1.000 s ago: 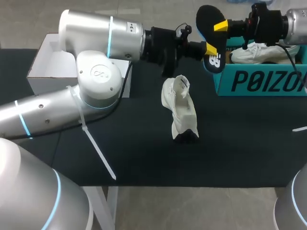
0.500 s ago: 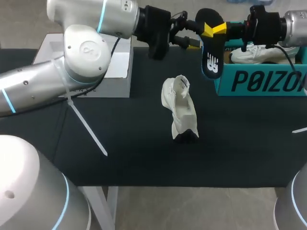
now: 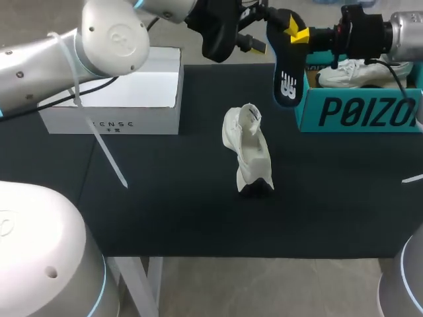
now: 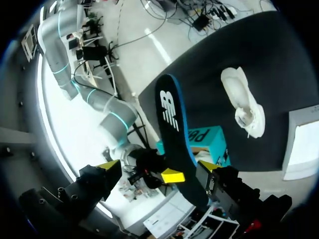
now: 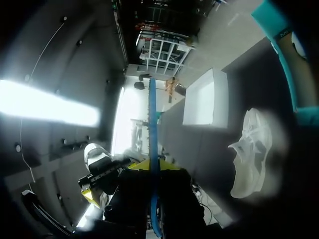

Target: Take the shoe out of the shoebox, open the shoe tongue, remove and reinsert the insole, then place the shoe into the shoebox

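Insole hanging lengthwise from right fingers, shoe lying front-to-back

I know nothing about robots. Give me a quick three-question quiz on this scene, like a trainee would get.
1. True or false: the white shoe in the middle of the table sits inside the teal shoebox.
2. What is the right gripper shut on? A) a shoelace B) the black insole C) a box lid
3. Fill in: the left gripper, beside the insole, is ____ (open or shut).

Key: 1 false, the shoe lies on the table outside the box; 2 B; 3 open.
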You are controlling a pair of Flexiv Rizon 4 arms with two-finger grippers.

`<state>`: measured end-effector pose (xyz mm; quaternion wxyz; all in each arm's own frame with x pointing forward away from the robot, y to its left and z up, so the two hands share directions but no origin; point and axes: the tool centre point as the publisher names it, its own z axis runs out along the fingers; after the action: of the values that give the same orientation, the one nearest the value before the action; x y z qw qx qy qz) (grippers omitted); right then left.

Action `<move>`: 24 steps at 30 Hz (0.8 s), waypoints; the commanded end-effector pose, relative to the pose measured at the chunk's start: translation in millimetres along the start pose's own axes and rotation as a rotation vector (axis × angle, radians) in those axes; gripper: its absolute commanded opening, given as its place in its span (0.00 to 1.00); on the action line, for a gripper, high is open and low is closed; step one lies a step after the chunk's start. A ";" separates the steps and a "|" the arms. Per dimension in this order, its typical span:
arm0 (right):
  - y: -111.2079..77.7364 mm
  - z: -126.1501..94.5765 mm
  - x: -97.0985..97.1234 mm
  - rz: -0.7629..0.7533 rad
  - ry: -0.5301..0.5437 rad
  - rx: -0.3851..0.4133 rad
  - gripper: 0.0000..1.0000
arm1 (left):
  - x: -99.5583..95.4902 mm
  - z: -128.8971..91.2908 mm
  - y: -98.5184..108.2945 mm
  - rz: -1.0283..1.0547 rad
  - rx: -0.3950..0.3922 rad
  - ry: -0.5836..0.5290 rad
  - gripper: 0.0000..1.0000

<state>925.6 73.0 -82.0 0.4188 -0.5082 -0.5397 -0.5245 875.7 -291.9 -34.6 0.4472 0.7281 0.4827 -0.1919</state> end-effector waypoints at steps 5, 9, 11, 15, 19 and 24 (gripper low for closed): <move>23.9 14.6 -9.4 0.043 -0.025 0.070 0.00 | -1.3 0.6 0.5 0.000 0.001 0.024 1.00; 27.3 17.7 -13.3 0.057 -0.032 0.095 0.00 | -1.3 0.6 0.5 0.000 0.001 0.024 1.00; 27.6 18.4 -13.4 0.049 -0.038 0.102 0.00 | -1.3 0.6 0.5 0.000 0.001 0.024 1.00; 27.7 22.4 -18.9 0.030 -0.026 0.112 0.00 | -1.3 0.6 0.5 0.000 0.001 0.024 1.00; 26.2 26.6 -29.5 0.041 -0.026 0.135 0.00 | -1.3 0.6 0.5 0.000 0.001 0.024 1.00; 19.9 26.7 -41.8 0.051 0.002 0.133 0.00 | -1.3 0.6 0.5 0.000 0.001 0.024 1.00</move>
<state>950.9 93.9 -114.6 0.4598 -0.4985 -0.5624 -0.4731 875.6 -292.0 -34.4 0.4428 0.7298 0.4867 -0.1857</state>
